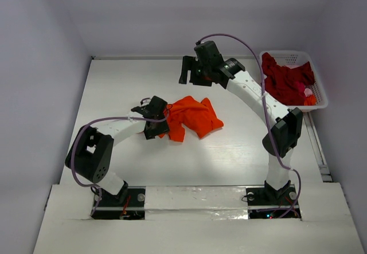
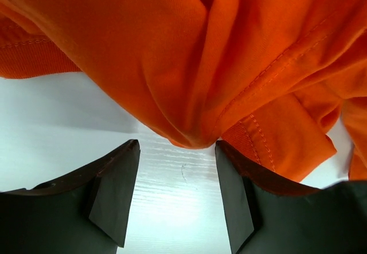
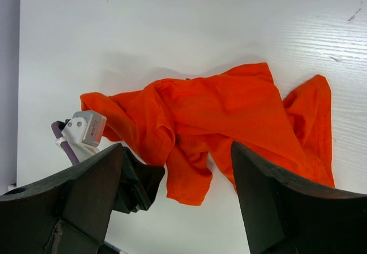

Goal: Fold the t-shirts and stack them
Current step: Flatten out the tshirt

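Cloth this soft and light sags and slips; the orange t-shirt (image 1: pixel 192 116) lies crumpled in the middle of the desk (image 1: pixel 241 151). The left hand (image 2: pixel 176 151), fingers apart, straddles a drooping fold, seemingly not yet pinched; its stitched hem offers a firmer hold. The right hand (image 3: pixel 178 151) hangs above, apart and empty.

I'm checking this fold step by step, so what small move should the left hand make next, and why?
Probably close the left hand on the orange t-shirt: a fold hangs at the gap between its open fingers, not yet pinched, and the crumpled shirt needs a grip before spreading.
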{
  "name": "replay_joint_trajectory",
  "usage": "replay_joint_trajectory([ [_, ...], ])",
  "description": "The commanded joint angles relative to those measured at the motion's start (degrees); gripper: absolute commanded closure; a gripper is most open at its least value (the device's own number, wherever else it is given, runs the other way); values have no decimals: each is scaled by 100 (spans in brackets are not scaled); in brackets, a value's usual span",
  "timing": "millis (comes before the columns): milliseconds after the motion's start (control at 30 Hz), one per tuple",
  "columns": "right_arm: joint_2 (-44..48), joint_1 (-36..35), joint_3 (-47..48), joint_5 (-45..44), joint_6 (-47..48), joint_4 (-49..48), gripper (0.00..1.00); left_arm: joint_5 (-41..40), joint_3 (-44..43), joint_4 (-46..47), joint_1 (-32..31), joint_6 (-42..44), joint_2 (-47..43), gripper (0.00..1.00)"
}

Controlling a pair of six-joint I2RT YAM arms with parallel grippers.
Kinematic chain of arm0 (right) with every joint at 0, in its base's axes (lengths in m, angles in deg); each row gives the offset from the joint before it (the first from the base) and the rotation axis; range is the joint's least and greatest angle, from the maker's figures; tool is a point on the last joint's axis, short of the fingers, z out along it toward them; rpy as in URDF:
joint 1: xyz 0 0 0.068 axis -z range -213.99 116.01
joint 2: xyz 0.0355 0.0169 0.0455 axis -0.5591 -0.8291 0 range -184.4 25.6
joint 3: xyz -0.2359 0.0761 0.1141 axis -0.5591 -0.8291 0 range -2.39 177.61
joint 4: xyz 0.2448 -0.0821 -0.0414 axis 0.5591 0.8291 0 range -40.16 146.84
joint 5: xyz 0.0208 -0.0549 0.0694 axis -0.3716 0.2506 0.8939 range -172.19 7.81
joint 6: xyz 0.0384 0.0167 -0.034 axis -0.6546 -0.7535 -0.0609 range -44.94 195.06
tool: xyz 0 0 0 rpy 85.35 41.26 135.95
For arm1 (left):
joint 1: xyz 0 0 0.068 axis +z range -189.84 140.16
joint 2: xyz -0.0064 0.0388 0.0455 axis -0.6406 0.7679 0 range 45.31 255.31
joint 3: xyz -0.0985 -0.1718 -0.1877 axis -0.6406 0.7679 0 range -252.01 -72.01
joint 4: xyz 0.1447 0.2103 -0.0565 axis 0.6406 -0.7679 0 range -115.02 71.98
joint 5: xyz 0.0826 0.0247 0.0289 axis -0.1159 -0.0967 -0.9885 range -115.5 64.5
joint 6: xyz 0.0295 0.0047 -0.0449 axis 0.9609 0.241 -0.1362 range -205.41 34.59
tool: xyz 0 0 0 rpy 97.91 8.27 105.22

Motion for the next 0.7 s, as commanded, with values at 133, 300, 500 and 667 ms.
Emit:
replay_joint_trajectory([
  [133, 340, 32, -68, 135, -29, -368, 19, -126, 214, 96, -63, -20, 71, 48],
  [300, 367, 32, -138, 162, -47, -421, 19, -108, 249, 219, -63, -55, 195, 49],
  [500, 384, 32, -173, 206, -55, -456, 19, -170, 91, 289, -63, -55, 388, 52],
  [667, 402, 32, -217, 197, -64, -492, 19, -179, 3, 342, -63, -38, 573, 53],
])
